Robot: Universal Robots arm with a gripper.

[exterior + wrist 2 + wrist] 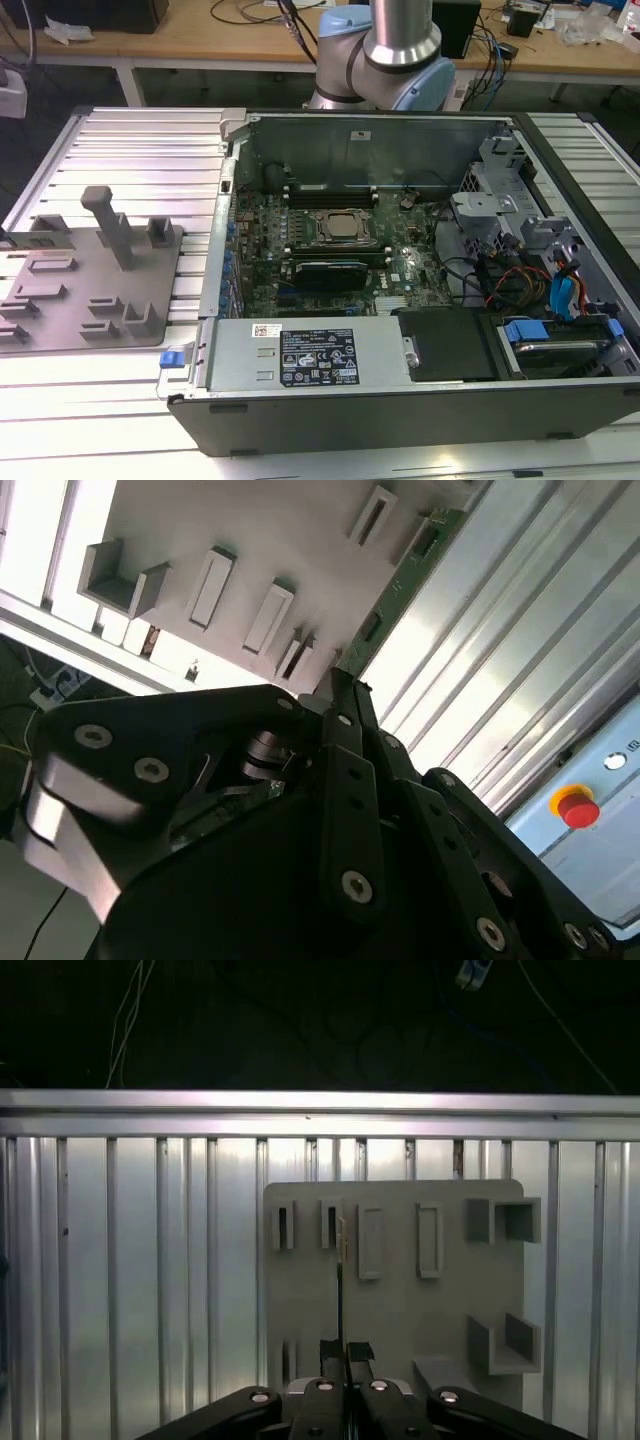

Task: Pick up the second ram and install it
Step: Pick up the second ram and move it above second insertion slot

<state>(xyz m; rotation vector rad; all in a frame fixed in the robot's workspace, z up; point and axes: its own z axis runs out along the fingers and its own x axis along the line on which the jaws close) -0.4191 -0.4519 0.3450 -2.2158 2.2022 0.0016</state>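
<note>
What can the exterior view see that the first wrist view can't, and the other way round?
The exterior view gives you the open computer with its green board, and the robot arm behind it. The first wrist view gives you instead the claw, shut on a thin memory stick seen edge-on, with the tray beyond it. Both share the grey tray with its slots and the ribbed metal table under it.

Ribbed metal desk, two loads.
The desk (130, 140) was a silver surface of parallel ridges. A grey tray (80, 290) with upright posts and slots lay flat near the edge at the exterior view's left. Just beside it, an open computer case (400, 420) lay on its side, reaching toward the opposite edge.
</note>
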